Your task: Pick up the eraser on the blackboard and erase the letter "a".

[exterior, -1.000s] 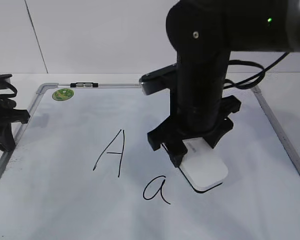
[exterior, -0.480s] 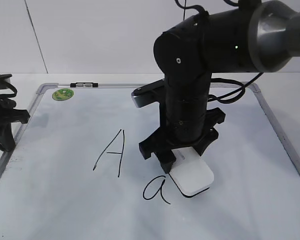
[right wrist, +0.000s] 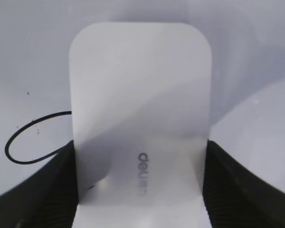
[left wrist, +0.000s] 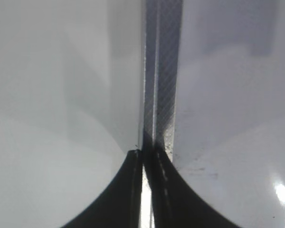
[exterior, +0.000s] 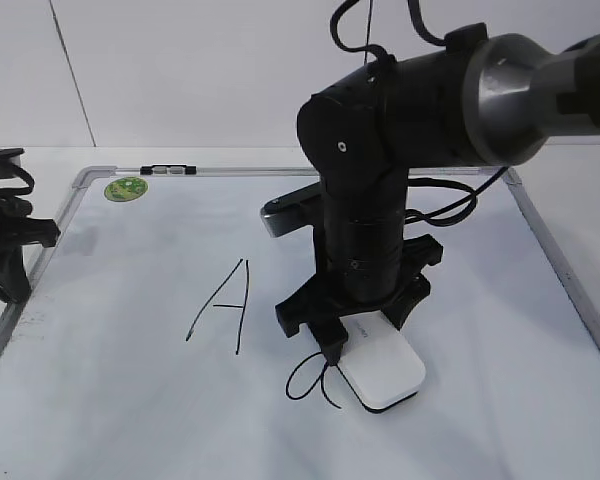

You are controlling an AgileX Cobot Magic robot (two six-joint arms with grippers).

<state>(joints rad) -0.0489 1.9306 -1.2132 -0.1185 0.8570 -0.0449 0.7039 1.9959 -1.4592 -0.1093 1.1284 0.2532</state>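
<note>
My right gripper [exterior: 355, 335] is shut on the white eraser [exterior: 382, 372], which lies flat on the blackboard [exterior: 130, 400] and is beside the letter "a" [exterior: 305, 382]. In the right wrist view the eraser [right wrist: 140, 114] sits between my two black fingers [right wrist: 237, 190], and the loop of the "a" [right wrist: 35, 140] shows at its left edge. A taller capital "A" [exterior: 220, 305] stands to the left of it. My left gripper [exterior: 5, 240] rests shut over the board's left frame [left wrist: 161, 71], holding nothing.
A round green sticker [exterior: 126, 188] and a small clip [exterior: 168, 170] are at the board's top left. The silver frame [exterior: 570, 280] runs down the right side. A white wall [exterior: 180, 70] stands behind the board.
My right gripper has slid the eraser to the left and toward the front, up beside the "a"; the letter is not yet under the eraser. The left arm has not moved.
</note>
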